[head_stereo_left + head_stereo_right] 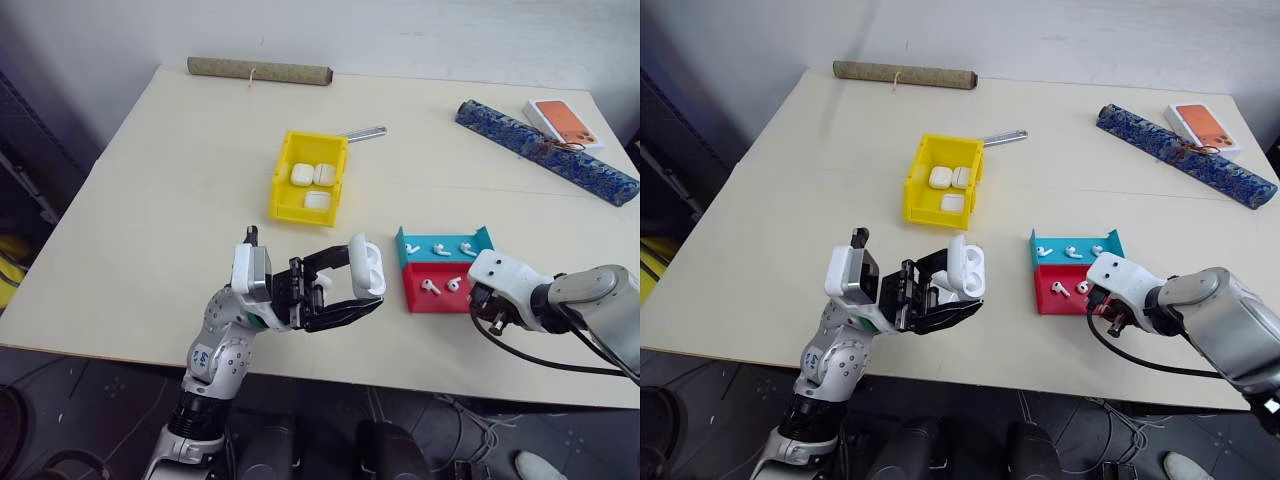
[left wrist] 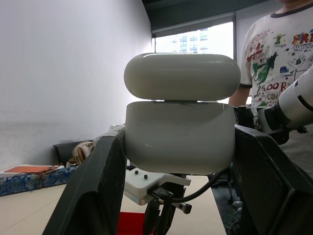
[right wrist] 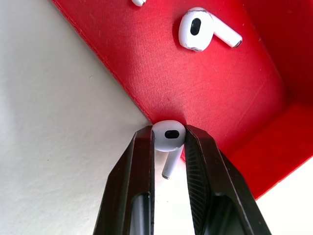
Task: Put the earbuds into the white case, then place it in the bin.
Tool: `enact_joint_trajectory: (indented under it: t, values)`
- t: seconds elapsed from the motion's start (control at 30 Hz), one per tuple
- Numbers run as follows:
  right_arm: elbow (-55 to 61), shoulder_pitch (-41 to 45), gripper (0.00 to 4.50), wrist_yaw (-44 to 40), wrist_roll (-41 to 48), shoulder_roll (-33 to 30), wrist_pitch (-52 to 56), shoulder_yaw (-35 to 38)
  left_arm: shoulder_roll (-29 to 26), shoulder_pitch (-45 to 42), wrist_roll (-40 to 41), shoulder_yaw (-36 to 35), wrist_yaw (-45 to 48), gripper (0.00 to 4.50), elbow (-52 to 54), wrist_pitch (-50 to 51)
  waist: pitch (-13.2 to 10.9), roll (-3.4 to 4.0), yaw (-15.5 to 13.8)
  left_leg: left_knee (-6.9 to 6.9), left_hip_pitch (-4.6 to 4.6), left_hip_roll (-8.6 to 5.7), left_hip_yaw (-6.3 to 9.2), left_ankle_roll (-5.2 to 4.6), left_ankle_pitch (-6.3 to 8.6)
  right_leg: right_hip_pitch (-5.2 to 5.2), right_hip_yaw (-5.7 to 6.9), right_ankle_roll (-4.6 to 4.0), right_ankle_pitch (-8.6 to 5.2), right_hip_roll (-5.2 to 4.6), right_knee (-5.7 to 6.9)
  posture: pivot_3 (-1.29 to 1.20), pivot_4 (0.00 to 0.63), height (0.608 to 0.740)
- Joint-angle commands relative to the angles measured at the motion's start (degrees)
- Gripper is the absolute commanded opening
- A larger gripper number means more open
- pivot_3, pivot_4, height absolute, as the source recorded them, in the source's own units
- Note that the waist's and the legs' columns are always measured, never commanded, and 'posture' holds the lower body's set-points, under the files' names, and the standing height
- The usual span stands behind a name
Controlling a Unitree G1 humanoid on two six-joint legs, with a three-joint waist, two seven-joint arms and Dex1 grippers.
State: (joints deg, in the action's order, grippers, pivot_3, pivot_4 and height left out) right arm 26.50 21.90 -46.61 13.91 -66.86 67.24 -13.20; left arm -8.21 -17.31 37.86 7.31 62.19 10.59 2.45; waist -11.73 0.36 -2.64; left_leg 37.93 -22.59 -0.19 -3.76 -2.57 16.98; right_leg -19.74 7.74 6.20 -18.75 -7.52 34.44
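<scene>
My left gripper (image 1: pixel 362 285) is shut on the white case (image 2: pixel 180 142) and holds it above the table's front part, lid hinged open. My right gripper (image 3: pixel 169 131) is shut on one of the earbuds (image 3: pixel 168 147), pinched by its head at a corner of the red tray (image 1: pixel 440 302). Another earbud (image 3: pixel 200 29) lies on the red floor beyond it. Three more earbuds (image 1: pixel 438 249) rest in the blue tray (image 1: pixel 482 238) behind. The yellow bin (image 1: pixel 285 205) stands mid-table with three white cases (image 1: pixel 312 175) inside.
A cardboard roll (image 1: pixel 260 70) lies along the far edge, and a blue patterned roll (image 1: pixel 545 150) and an orange-and-white box (image 1: pixel 562 120) sit at the back right. A metal piece (image 1: pixel 365 132) lies behind the bin. A person in a printed T-shirt (image 2: pixel 274 49) stands off the table's front right.
</scene>
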Motion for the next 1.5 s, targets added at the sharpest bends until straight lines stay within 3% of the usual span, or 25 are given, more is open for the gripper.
enact_joint_trajectory:
  t: [0.03,0.23,0.3,0.37,0.47,0.57,0.6,0.77,0.9,1.5]
  values:
    - [1.15,0.81,0.46,-0.53,0.67,-0.21,-0.72,2.28,-0.56,0.57,0.37,-0.18,0.59,2.77,2.1,-0.63,0.0,0.0,0.02,0.0,0.0,0.0,0.0,0.0,0.0,-0.01,0.0,0.0,0.0,0.0,0.0,0.0,0.15,0.74]
    - [3.81,-1.09,0.46,-14.53,12.04,-6.52,-3.03,17.42,-1.78,1.01,3.04,-0.81,1.24,2.77,2.96,1.69,-0.01,0.02,-0.14,0.01,-0.16,0.0,0.01,-0.02,-0.01,-0.16,0.01,0.01,0.01,0.01,0.01,0.0,0.15,0.74]
    - [2.88,-1.86,0.46,-20.65,17.37,-5.96,-6.42,24.35,-1.76,0.78,4.04,-1.34,1.15,2.77,2.89,2.41,-0.01,0.01,-0.14,0.01,-0.19,0.0,0.03,-0.04,0.01,-0.16,0.03,0.01,0.01,0.01,-0.01,0.0,0.15,0.74]
    - [0.71,-0.4,0.46,-22.45,22.85,-0.26,-10.58,30.74,-2.06,0.22,5.13,-1.6,1.82,2.77,2.7,3.52,-0.02,-0.05,-0.1,0.01,-0.17,0.01,0.03,-0.07,0.02,-0.12,0.04,0.02,0.01,0.02,-0.01,0.0,0.15,0.74]
    - [-1.87,4.3,0.46,-18.8,36.15,15.98,-16.17,40.18,-1.72,-1.43,9.69,-3.18,1.75,2.77,2.31,7.39,-0.1,-0.23,0.52,0.04,-0.08,0.03,0.03,-0.07,0.02,0.03,0.07,0.05,0.03,0.05,-0.04,0.0,0.15,0.74]
    - [-0.97,5.32,0.46,-4.99,49.14,28.88,-15.98,45.56,-1.7,-3.27,12.25,-3.87,1.88,2.77,1.73,10.46,-0.1,-0.23,0.61,0.04,-0.06,0.0,0.09,-0.09,-0.01,0.02,0.05,0.11,0.06,0.02,0.1,0.0,0.15,0.74]
    - [0.5,4.99,0.46,-1.9,51.3,31.76,-16.45,45.15,-1.63,-4.1,13.02,-4.24,1.63,2.77,1.36,11.44,-0.1,-0.22,0.58,0.05,-0.07,-0.01,0.11,-0.09,0.0,0.01,0.06,0.11,0.07,0.02,0.3,0.0,0.15,0.74]
    - [8.36,3.63,0.46,-4.3,44.52,41.6,-30.59,35.06,-1.4,-8.39,16.76,-6.3,0.09,2.77,0.42,16.64,-0.1,-0.21,1.1,0.05,-0.22,-0.08,0.09,-0.1,-0.01,-0.18,0.02,0.14,0.08,0.04,0.4,0.0,0.15,0.74]
    - [7.41,5.01,0.46,-6.66,37.43,45.2,-40.3,28.14,-1.8,-10.74,17.19,-7.0,0.81,2.77,-0.31,18.73,-0.1,-0.21,1.3,0.05,-0.21,-0.11,0.01,-0.11,-0.04,-0.25,-0.03,0.15,0.08,0.26,0.54,0.0,0.15,0.74]
    - [3.01,3.55,0.46,-6.41,32.74,46.63,-49.06,18.09,-1.23,-11.68,16.2,-6.49,-0.73,2.77,1.81,22.24,-0.1,-0.21,1.33,0.06,-0.38,-0.1,-0.09,-0.07,-0.13,-0.6,-0.19,0.15,0.08,0.29,0.74,0.0,0.15,0.74]
